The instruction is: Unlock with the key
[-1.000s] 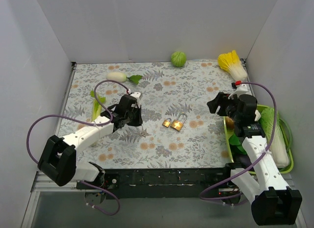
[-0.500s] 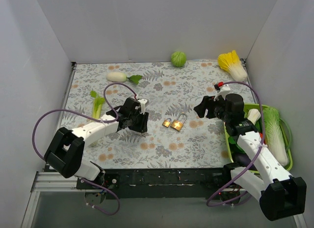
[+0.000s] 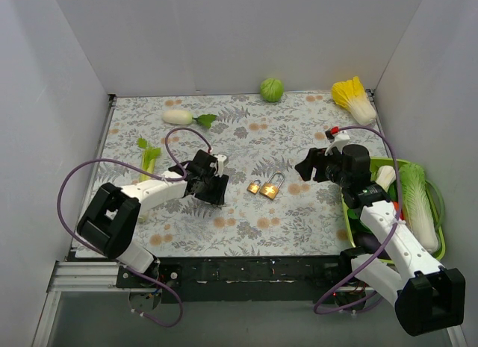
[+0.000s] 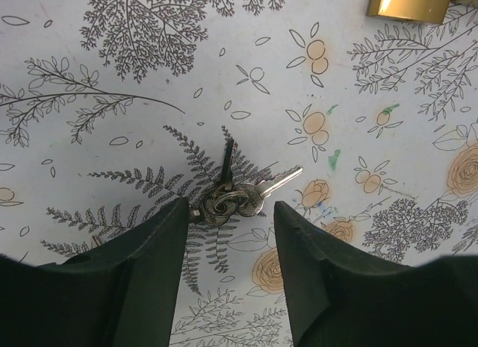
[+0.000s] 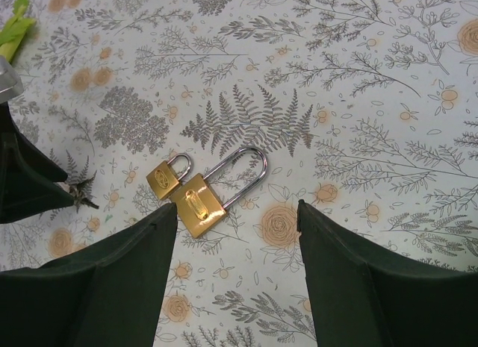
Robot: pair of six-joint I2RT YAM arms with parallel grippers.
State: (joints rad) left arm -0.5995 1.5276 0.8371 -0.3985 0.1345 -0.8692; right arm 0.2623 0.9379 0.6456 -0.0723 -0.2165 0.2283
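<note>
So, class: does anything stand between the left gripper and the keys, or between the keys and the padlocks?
Nothing visible does. The keys lie bare on the tablecloth, and the left gripper is over them with its jaws open on either side. From there to the padlocks only flat printed cloth shows, with no object across the way.

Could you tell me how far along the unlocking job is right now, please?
Nothing is done yet: the small padlock and the big padlock lie on the table, shackles apparently closed. In hand: the left gripper is open, straddling the keys without gripping them; the right gripper hovers open by the padlocks. Remaining: grasp a key, insert, turn.
</note>
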